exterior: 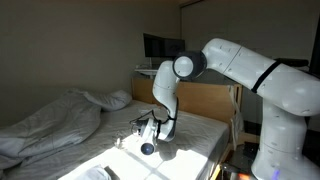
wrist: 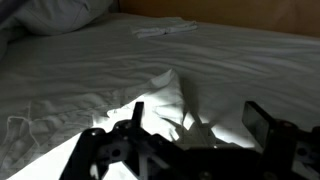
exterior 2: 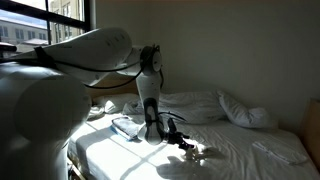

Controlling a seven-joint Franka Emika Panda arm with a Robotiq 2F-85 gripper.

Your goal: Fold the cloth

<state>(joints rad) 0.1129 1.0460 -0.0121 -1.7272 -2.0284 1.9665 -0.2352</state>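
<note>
Found the cloth (wrist: 120,80) spread flat over the mattress (exterior: 218,148), finely wrinkled, with a bright patch of sun on its near part in the wrist view. Noted one raised crease (wrist: 172,95) in it, standing up just ahead of the tool (wrist: 195,128). Saw the tool's jaws spread wide apart and holding nothing, one finger (wrist: 128,125) left of the crease and the other to its right, both low over the fabric. Could not tell whether the tips touched it. Found open, wrinkled cloth all round the tool, running to the mattress edge beside the white arm (exterior: 240,65). Placed the puffy duvet (exterior: 55,115) bunched at the left in an exterior view, well apart from the tool, with a pillow (exterior: 117,98) just beside it near the wooden headboard (exterior: 205,95). Spotted a small pale item (wrist: 162,30) lying far up the cloth, too dim to identify.
</note>
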